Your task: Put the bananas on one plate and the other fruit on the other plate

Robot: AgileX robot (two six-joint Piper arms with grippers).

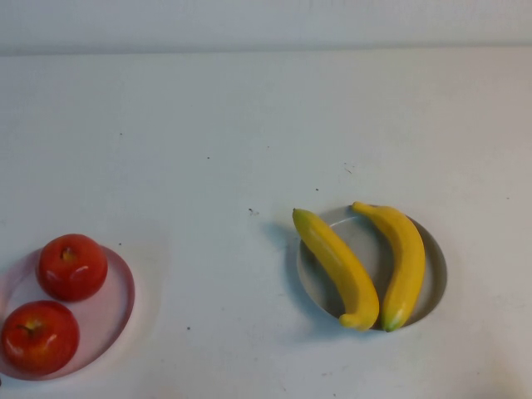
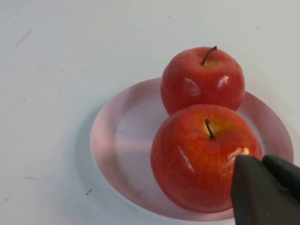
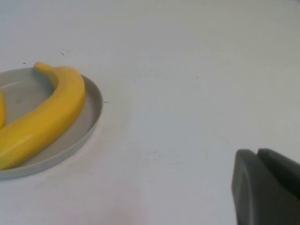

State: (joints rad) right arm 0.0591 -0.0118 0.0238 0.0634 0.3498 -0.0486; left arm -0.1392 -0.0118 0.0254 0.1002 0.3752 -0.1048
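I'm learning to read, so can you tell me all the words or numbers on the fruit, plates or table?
No words, numbers or signs anywhere.
Shiny red apples on round pale pink plate: no stickers.
Curved yellow bananas on round grey-blue plate: no labels.
White table: only tiny dark specks.
Left gripper, shut beside the apples, and right gripper, shut over bare table: unmarked.

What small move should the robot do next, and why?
Probably none beyond keeping both arms parked: both bananas lie on the grey plate and both apples on the pink plate. The left gripper and right gripper are shut and hold nothing.
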